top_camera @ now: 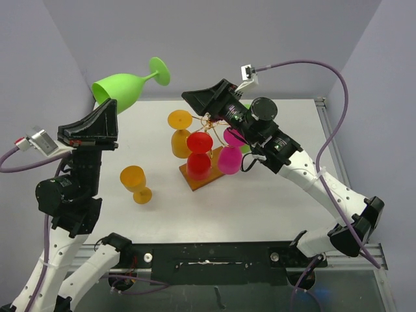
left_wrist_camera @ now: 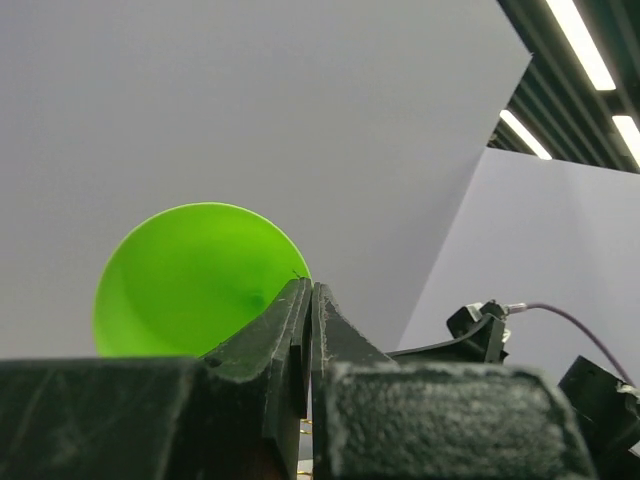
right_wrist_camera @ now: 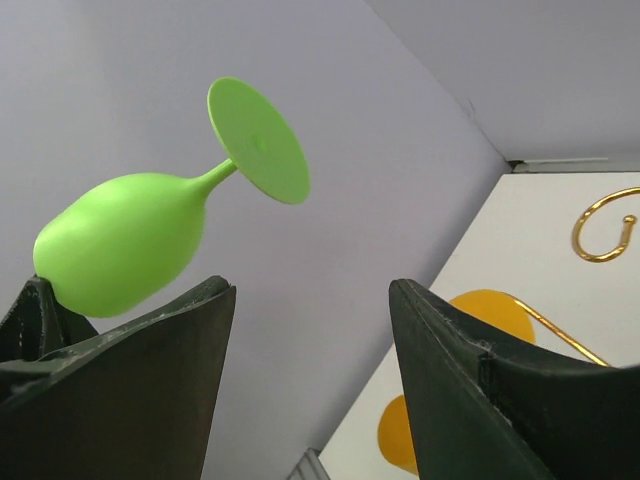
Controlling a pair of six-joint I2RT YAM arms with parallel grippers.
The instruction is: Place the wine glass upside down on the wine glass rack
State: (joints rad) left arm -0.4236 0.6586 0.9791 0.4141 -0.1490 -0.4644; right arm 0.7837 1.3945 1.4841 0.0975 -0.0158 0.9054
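A green wine glass [top_camera: 123, 88] is held high in the air at the back left, lying nearly sideways with its foot toward the right. My left gripper [top_camera: 110, 102] is shut on its rim; the left wrist view shows the bowl [left_wrist_camera: 190, 280] just behind the closed fingertips [left_wrist_camera: 311, 290]. The wine glass rack [top_camera: 211, 123] is gold wire on a brown wooden base [top_camera: 205, 175] at the table's middle. My right gripper [top_camera: 190, 97] is open and empty above the rack, pointing at the green glass [right_wrist_camera: 120, 240]; the gap between its fingers [right_wrist_camera: 310, 285] frames the wall.
Orange [top_camera: 180, 133], red [top_camera: 199, 153] and magenta [top_camera: 231, 153] glasses hang on the rack. Another orange glass [top_camera: 135, 183] stands on the table left of the base. A gold curled arm [right_wrist_camera: 600, 230] shows in the right wrist view.
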